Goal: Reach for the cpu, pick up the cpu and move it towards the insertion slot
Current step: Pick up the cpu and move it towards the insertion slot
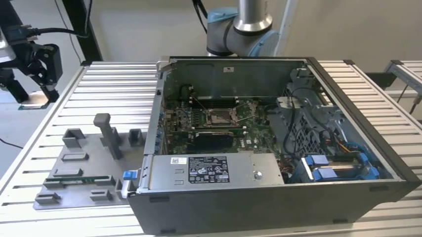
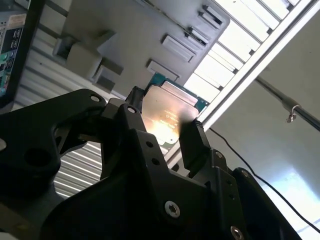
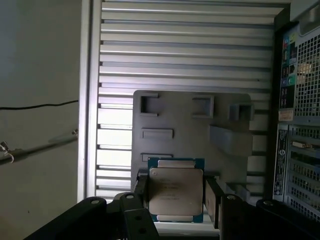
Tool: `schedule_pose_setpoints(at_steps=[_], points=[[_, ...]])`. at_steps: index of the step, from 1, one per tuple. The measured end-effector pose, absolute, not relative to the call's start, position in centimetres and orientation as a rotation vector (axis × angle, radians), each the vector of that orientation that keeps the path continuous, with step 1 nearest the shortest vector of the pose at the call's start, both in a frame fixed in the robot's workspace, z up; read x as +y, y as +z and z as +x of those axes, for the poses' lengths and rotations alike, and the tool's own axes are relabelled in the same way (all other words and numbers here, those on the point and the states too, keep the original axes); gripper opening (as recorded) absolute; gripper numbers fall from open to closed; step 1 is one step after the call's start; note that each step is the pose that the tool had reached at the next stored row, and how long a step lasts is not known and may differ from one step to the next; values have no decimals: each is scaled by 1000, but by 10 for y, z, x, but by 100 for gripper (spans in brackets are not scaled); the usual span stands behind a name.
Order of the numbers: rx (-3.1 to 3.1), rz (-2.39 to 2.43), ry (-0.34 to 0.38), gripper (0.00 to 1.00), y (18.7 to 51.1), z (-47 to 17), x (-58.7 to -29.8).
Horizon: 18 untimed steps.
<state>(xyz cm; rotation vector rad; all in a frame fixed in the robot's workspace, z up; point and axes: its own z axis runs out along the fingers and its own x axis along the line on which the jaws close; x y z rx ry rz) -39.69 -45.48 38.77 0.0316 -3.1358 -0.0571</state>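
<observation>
The cpu (image 3: 176, 190), a thin square chip with a pale silvery face and a teal edge, sits between the black fingers of my gripper (image 3: 176, 202), which is shut on it. In the second wrist view the cpu (image 2: 167, 112) catches bright light between the same fingers (image 2: 195, 142). In the exterior view my gripper (image 1: 33, 96) hangs at the far left, off the table's edge, with the cpu (image 1: 34, 104) at its tip. The insertion slot (image 1: 218, 117), a silver-framed square socket, lies on the motherboard inside the open computer case (image 1: 343, 163), well to the exterior view's right of my gripper.
A grey fixture plate (image 1: 86, 158) with raised blocks and a green memory stick (image 1: 74, 180) lies on the ribbed table (image 1: 112, 89) between my gripper and the case. The case wall (image 1: 158, 98) stands high. The arm's base (image 1: 240, 29) rises behind the case.
</observation>
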Motion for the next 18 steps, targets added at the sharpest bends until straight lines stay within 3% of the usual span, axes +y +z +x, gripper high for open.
schedule_pose_setpoints(at_steps=[18], points=[[-3136, 32, -57, 0, 388, -372, -455]])
